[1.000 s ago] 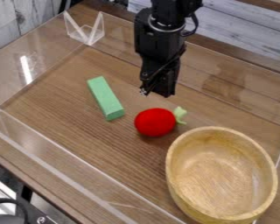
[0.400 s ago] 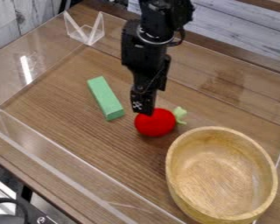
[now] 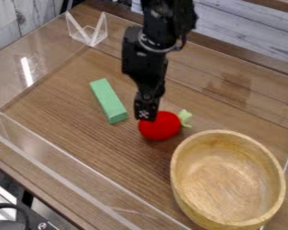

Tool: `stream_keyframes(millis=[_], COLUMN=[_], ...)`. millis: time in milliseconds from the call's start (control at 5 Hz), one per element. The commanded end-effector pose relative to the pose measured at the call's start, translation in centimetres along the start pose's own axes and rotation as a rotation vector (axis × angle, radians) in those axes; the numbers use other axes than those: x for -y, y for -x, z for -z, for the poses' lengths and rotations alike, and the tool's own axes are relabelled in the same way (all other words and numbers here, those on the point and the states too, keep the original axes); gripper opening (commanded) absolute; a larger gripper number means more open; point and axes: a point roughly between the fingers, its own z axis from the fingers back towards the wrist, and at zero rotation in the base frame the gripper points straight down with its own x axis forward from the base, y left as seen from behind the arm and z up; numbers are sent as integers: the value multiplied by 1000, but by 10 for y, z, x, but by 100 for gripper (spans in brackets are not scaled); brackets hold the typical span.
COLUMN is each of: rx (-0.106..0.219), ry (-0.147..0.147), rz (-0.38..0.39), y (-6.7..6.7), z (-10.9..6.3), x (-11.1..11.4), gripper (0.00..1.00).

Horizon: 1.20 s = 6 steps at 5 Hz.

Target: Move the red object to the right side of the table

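Hiding part of the red object (image 3: 161, 127), the hand (image 3: 147, 110) hovers with fingers spread wide, gripping nothing; beside it on the worktop (image 3: 62, 126), the wooden bowl (image 3: 227, 180) sits empty.

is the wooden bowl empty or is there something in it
Empty. The wooden bowl shows only bare wood grain inside; the red object lies on the table just outside its rim.

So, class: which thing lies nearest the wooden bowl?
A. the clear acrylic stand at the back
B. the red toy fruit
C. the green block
B: the red toy fruit sits just beside the wooden bowl's rim, while the green block lies farther left.
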Motion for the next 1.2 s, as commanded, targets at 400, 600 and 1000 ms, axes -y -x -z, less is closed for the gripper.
stream_keyframes(millis=[400,600,1000], rx=[36,-9,-64], ry=[20,43,85], rz=[-36,39,215], y=[31,33,61], z=[39,12,-16], x=[-9,0,24], gripper=[100,0,0])
